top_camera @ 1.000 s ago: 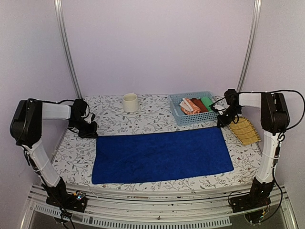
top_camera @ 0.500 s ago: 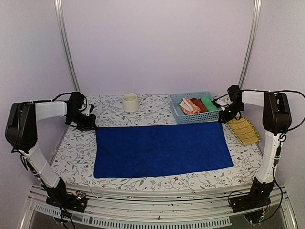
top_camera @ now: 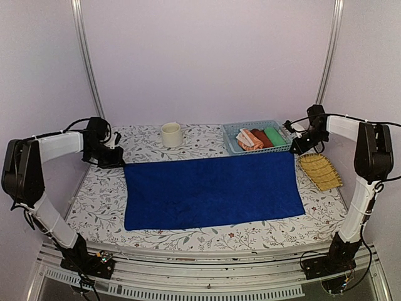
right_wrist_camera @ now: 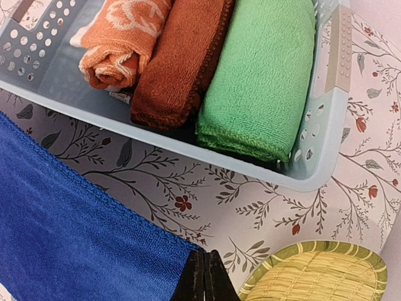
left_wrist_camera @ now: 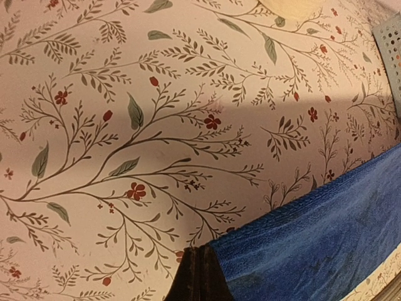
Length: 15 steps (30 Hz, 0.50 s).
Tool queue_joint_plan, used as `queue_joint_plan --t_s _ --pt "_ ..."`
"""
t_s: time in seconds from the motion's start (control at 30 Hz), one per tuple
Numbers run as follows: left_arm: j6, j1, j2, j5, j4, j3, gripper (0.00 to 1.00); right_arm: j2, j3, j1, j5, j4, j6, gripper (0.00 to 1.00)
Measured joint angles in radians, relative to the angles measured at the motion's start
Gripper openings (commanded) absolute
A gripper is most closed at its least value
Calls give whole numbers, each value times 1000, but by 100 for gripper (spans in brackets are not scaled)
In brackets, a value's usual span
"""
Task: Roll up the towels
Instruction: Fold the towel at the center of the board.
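Laying-out step: blue towel (top_camera: 213, 191) only partly on tabletop (top_camera: 94, 207), far edge held up just beside basket (right_wrist_camera: 332, 106). Left pincer (left_wrist_camera: 199, 274) pinching far-left corner, right pincer (right_wrist_camera: 205, 276) pinching far-right corner. Orange towel (right_wrist_camera: 119, 37) already rolled, in basket. Next, probably: let go, regrip one end, roll with both sides level.
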Motion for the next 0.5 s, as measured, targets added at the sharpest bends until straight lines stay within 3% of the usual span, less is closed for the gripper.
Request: queue_joint_plan --t_s 0.3,0.5 --pt "-22 2 -32 38 -41 -3 0 -13 -76 -2 -14 15 -16 3" --pt "-48 2 -115 75 -86 -47 0 -119 -213 -5 -22 14 -47 3"
